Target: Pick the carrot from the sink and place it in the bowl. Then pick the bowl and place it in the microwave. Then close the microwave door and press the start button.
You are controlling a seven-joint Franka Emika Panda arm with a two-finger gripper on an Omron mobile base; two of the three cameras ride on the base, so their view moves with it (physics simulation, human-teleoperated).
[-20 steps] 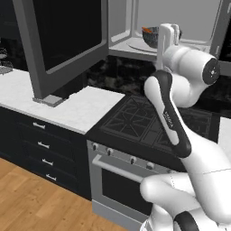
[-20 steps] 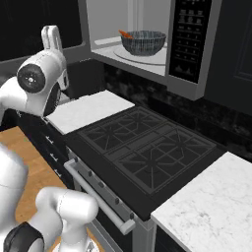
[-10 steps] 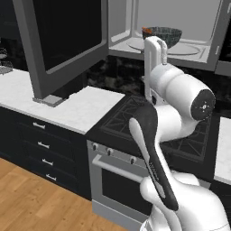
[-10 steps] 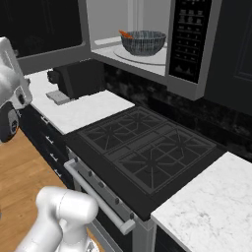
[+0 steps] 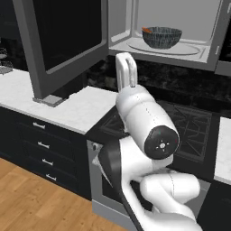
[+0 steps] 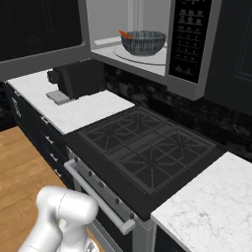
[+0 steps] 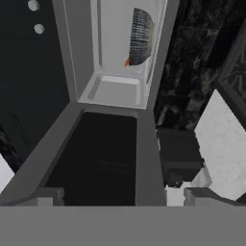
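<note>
The microwave (image 5: 198, 52) stands open with its door (image 5: 67, 38) swung out to the left. Inside, on the turntable, sits the dark blue-grey bowl (image 5: 161, 37), and the orange carrot (image 5: 146, 30) sticks out over its left rim. Both show again in the right base view, bowl (image 6: 143, 43) and carrot (image 6: 126, 34). My white hand (image 5: 126, 67) points up below the cavity's left corner, apart from the bowl. In the hand view my gripper (image 7: 125, 197) is open and empty, looking up at the door's black glass (image 7: 103, 153) and the bowl (image 7: 141, 37). The sink is out of view.
A black gas stove (image 6: 147, 147) lies under the microwave, with its oven handle (image 6: 98, 197) in front. White marble counters (image 5: 67, 108) flank it. A dark boxy appliance (image 6: 76, 78) stands on the left counter. The microwave's control strip (image 6: 189, 39) is at its right.
My hand has drawn back from the bowl, moving left and down out of the cavity to below its left corner. The arm has swung round. Bowl and carrot stay in the microwave.
</note>
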